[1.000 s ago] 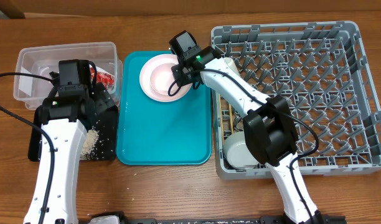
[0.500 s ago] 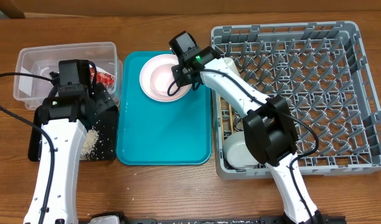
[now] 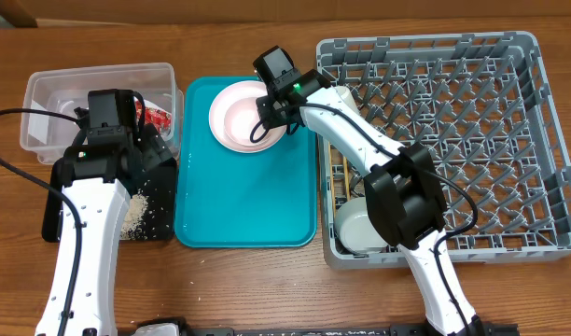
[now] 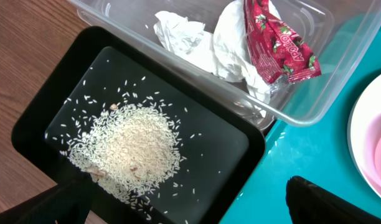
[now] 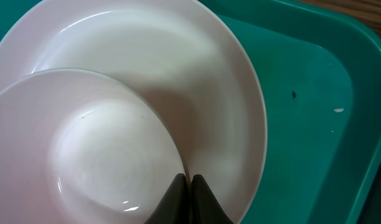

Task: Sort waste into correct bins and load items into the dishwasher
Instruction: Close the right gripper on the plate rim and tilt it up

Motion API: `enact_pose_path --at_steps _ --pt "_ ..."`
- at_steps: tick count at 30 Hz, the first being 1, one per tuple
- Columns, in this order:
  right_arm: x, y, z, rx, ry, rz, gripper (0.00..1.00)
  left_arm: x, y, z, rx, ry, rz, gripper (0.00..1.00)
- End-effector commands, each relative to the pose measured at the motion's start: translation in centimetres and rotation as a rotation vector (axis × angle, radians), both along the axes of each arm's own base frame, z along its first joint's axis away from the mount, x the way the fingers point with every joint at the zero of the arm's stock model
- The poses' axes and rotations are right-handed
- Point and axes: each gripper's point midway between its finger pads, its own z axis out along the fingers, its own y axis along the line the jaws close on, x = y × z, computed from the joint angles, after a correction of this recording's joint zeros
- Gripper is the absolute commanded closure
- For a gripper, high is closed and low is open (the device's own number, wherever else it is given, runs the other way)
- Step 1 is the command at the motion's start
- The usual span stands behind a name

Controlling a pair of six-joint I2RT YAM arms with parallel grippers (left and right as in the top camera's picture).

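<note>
My right gripper is shut on the rim of the pink bowl. The bowl sits on the pale pink plate, on the teal tray. My left gripper is open and empty above the black tray, which holds loose rice. The clear tub holds the white napkin and the red wrapper. The grey dish rack holds a white bowl and chopsticks.
The teal serving tray lies between the bins and the rack, bare apart from the plate and bowl. A white cup shows in the rack's near-left corner by the right arm. Wooden table all around.
</note>
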Motion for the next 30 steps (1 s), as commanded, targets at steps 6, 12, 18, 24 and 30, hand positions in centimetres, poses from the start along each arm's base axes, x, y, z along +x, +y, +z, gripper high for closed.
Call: enact_pose_path --at_steps 6,12,18,24,30 --pt "0.4 2.2 5.3 0.131 -0.050 0.042 0.96 0.2 0.0 0.7 0.000 -0.019 -0.010 0.00" --pt "1.0 1.3 10.2 0.166 -0.131 0.023 0.96 0.2 0.0 0.7 0.000 -0.019 -0.010 0.00" --pt "1.3 -2.5 14.4 0.109 -0.200 -0.056 0.96 0.2 0.0 0.7 0.000 -0.019 -0.010 0.00" --pt "0.9 -7.6 18.8 -0.040 -0.304 -0.143 0.96 0.2 0.0 0.7 0.000 -0.019 -0.010 0.00" --pt "1.5 -16.8 23.4 -0.432 -0.487 -0.327 0.96 0.2 0.0 0.7 0.000 -0.019 -0.010 0.00"
